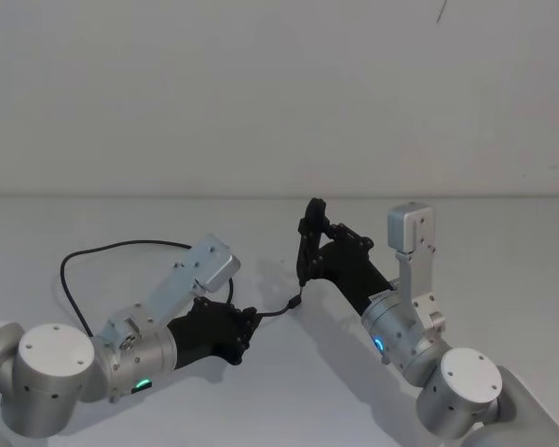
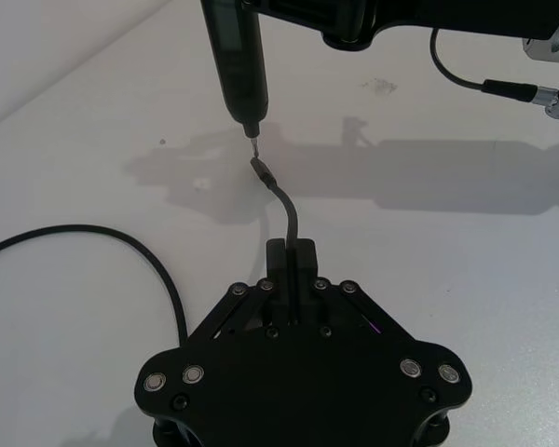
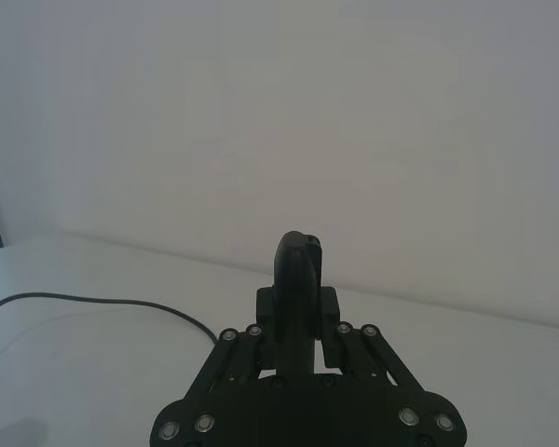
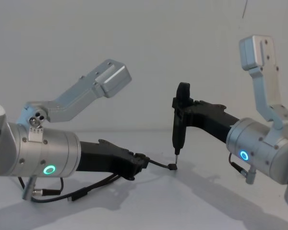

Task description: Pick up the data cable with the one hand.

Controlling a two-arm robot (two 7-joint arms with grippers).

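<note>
Left gripper (image 2: 290, 250): clenched on data cable (image 2: 286, 207), near its plug.
Right gripper (image 3: 299, 307): grasping upright stick (image 4: 180, 120), tip just above plug.
Table (image 1: 503, 251): open beyond.

A plain white tabletop (image 1: 503, 270) carried the work and met a pale wall at twelve o'clock. The black data cable (image 1: 70, 265) lay on it, looping from nine o'clock toward the centre, where its plug end rose off the surface.
</note>
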